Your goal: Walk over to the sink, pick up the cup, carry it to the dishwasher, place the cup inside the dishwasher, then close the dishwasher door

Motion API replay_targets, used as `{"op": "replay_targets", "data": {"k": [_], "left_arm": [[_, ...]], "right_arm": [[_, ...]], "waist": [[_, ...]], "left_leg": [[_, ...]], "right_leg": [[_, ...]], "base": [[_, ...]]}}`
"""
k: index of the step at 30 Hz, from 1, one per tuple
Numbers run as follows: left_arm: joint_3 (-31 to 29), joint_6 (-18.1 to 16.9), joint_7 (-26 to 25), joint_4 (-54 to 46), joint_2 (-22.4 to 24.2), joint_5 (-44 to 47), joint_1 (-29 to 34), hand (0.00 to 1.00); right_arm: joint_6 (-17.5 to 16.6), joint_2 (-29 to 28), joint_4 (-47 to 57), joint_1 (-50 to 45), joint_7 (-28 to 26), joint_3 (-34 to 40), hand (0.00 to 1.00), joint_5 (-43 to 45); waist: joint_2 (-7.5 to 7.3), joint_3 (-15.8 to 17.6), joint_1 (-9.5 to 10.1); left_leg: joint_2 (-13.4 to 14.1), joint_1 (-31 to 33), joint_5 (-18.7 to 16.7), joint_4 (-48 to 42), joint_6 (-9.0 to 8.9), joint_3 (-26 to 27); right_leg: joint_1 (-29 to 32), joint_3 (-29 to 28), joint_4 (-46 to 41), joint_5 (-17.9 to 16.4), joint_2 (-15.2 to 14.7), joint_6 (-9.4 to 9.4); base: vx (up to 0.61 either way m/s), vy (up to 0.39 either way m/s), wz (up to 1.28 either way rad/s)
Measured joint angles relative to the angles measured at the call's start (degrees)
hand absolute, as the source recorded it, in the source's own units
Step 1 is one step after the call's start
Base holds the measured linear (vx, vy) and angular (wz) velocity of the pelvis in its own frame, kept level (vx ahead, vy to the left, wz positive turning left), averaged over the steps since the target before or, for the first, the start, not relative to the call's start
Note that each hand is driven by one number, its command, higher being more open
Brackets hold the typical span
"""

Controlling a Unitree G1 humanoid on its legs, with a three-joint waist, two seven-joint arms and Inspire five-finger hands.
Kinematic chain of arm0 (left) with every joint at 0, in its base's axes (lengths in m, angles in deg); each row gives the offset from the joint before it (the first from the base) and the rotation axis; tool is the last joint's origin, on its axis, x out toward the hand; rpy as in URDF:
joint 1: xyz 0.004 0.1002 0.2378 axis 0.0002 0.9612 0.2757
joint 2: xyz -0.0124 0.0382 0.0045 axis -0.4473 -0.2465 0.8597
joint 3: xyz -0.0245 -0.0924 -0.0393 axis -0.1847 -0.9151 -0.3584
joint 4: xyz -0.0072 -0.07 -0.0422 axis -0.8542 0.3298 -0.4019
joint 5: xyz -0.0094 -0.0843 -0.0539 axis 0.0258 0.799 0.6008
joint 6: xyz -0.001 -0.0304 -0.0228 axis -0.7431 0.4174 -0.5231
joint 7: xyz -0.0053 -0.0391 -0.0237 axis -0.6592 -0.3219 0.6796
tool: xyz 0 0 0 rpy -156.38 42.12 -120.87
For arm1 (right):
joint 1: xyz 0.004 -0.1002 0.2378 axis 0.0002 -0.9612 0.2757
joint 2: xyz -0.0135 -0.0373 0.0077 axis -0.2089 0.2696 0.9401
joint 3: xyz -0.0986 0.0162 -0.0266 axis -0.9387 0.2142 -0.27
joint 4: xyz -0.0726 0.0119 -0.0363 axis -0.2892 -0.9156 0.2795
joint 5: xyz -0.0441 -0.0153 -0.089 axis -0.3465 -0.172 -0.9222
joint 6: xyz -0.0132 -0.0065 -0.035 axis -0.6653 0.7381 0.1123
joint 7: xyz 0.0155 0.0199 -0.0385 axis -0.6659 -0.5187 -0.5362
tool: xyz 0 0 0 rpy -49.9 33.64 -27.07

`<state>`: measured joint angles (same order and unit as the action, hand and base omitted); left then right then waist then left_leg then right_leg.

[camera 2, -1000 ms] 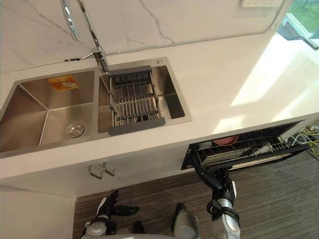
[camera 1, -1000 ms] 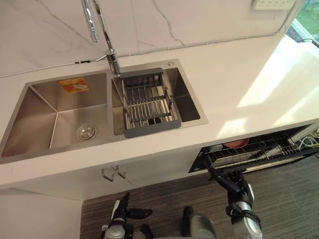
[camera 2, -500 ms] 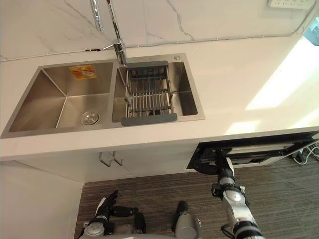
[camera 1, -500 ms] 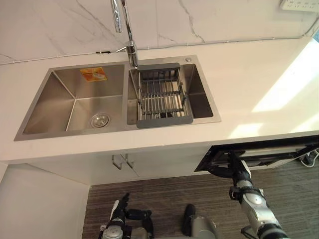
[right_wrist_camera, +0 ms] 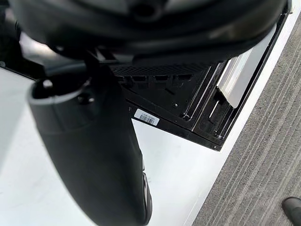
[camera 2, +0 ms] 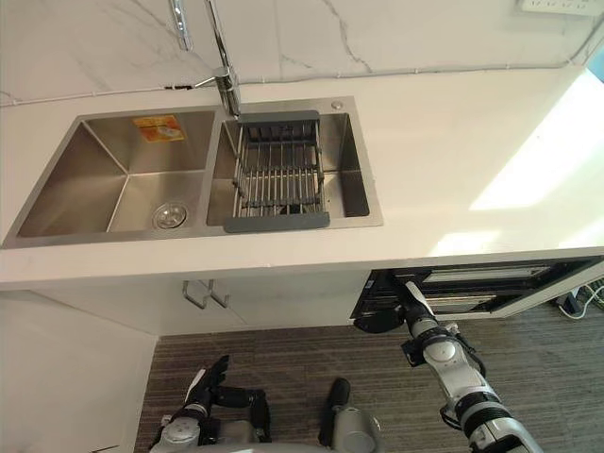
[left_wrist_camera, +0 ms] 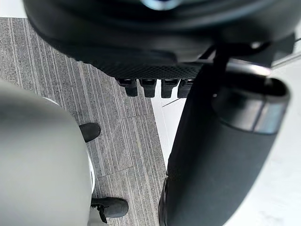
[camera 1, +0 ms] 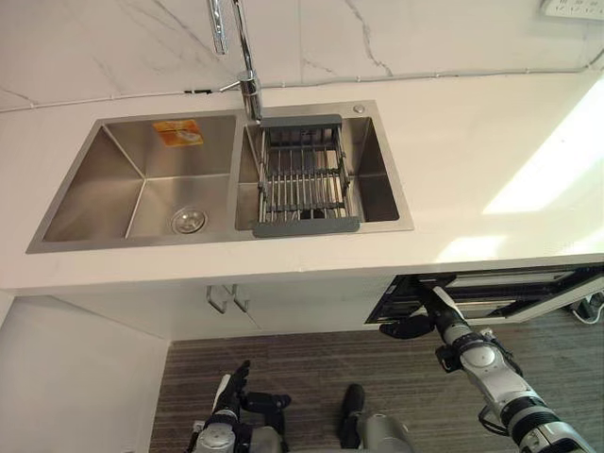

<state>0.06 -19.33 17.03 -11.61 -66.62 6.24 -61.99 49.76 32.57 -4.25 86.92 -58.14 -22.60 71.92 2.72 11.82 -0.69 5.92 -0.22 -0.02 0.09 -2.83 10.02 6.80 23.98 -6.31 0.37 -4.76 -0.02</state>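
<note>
Shut under the front edge of the table [camera 1: 472,179], toward its right end, the dishwasher door [camera 1: 533,300] leaves no gap into the dishwasher [camera 2: 472,276]. The right hand [camera 1: 425,325] is at the left end of the door, just below the table's edge. Its fingers are stretched out toward the door with the thumb spread wide, and they hold nothing. In the right wrist view the thumb stands out over the white cabinet front, beside a dark panel bearing a small white label [right_wrist_camera: 146,117].

I cannot tell where the cup is: the dishwasher's inside is hidden by the door and the table's edge.

The stainless sink [camera 1: 226,242] is set into the left half of the table and has 2 bowls. The left bowl has a round drain [camera 1: 189,221] and an orange sticker [camera 1: 177,133] on its back wall. A wire drying rack [camera 1: 304,175] with grey end bars spans the right bowl from back to front. The chrome faucet [camera 1: 247,85] rises at the sink's back edge between the bowls.

Below the table's front edge, 2 cabinet handles [camera 1: 226,300] sit side by side. The left hand [camera 1: 231,389] hangs low over the grey striped floor [camera 1: 311,363], its fingers straight and loose, holding nothing.
</note>
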Motion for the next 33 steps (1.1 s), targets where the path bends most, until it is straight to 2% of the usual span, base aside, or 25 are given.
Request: {"op": "replay_targets", "data": {"k": [5,10,16,20,22,24,28,33], "left_arm": [[0.0,0.1,0.0,-0.1,0.1,0.0,-0.1,1.00],[-0.1,0.5,0.0,-0.4,0.4,0.0,-0.2,1.00],[-0.1,1.5,0.0,-0.2,0.4,0.0,0.0,1.00],[-0.1,1.7,0.0,-0.1,0.2,0.0,0.2,1.00],[-0.1,2.1,0.0,0.0,-0.1,0.0,0.3,1.00],[-0.1,2.2,0.0,0.0,-0.1,0.0,0.9,1.00],[-0.4,2.6,0.1,0.2,-0.1,0.1,1.3,1.00],[-2.6,2.7,0.1,0.5,-0.1,0.5,1.8,1.00]], "right_arm": [[0.0,-0.1,0.7,-0.9,-1.6,2.7,1.00,-0.3],[0.0,-2.1,7.0,-7.5,-2.9,9.8,1.00,-1.2],[-1.5,-11.8,12.2,-15.6,-3.3,18.0,1.00,-1.2],[-2.2,-16.7,12.5,-19.2,-3.4,18.8,1.00,-1.6],[-2.4,-20.3,8.9,-20.6,-3.3,19.7,1.00,-1.8],[-2.4,-21.8,4.1,-20.8,-3.0,20.5,1.00,-2.5],[-2.1,-23.7,-8.3,-20.7,-1.6,24.5,1.00,-5.2],[-1.5,-24.8,-16.3,-20.9,-0.1,29.3,1.00,-5.5]], "waist": [[0.30,0.2,-0.42],[1.01,0.4,-0.47],[0.81,0.3,-1.70],[-0.17,-0.6,-1.69],[-1.08,-1.3,-1.69],[-1.39,-2.5,-1.65],[-1.28,-3.8,-1.60],[-1.32,-4.3,-1.67]], "left_leg": [[0.4,-0.2,0.3,0.2,-0.35,-1.2],[0.4,-0.9,0.4,1.0,-0.46,-1.7],[0.2,-3.8,-0.4,1.6,-0.65,-1.2],[0.2,-4.1,-1.0,1.3,-0.73,-0.6],[0.3,-4.7,-1.3,1.2,-0.80,-0.2],[0.3,-4.9,-1.6,1.2,-0.82,0.2],[0.2,-5.5,-1.9,1.3,-1.08,0.4],[0.3,-6.2,-1.9,1.5,-1.09,0.4]], "right_leg": [[-1.2,1.1,1.2,0.3,0.6,0.49],[-1.8,1.4,1.4,0.3,0.7,0.50],[-4.2,0.9,1.4,-0.2,0.8,-0.14],[-4.3,0.3,1.5,-0.3,0.8,-0.20],[-5.0,-0.1,1.7,-0.3,0.8,-0.21],[-5.0,-0.4,1.8,-0.3,0.8,-0.23],[-5.5,-0.5,1.8,-0.3,0.8,-0.33],[-6.1,-0.5,1.8,-0.5,0.8,-0.41]], "base": [[0.01,-0.036,0.11],[0.02,-0.006,0.05],[0.04,0.004,-0.02],[0.01,0.013,-0.08],[0.01,0.006,-0.09],[0.02,0.003,-0.09],[0.00,0.001,-0.01],[0.00,0.000,0.00]]}}
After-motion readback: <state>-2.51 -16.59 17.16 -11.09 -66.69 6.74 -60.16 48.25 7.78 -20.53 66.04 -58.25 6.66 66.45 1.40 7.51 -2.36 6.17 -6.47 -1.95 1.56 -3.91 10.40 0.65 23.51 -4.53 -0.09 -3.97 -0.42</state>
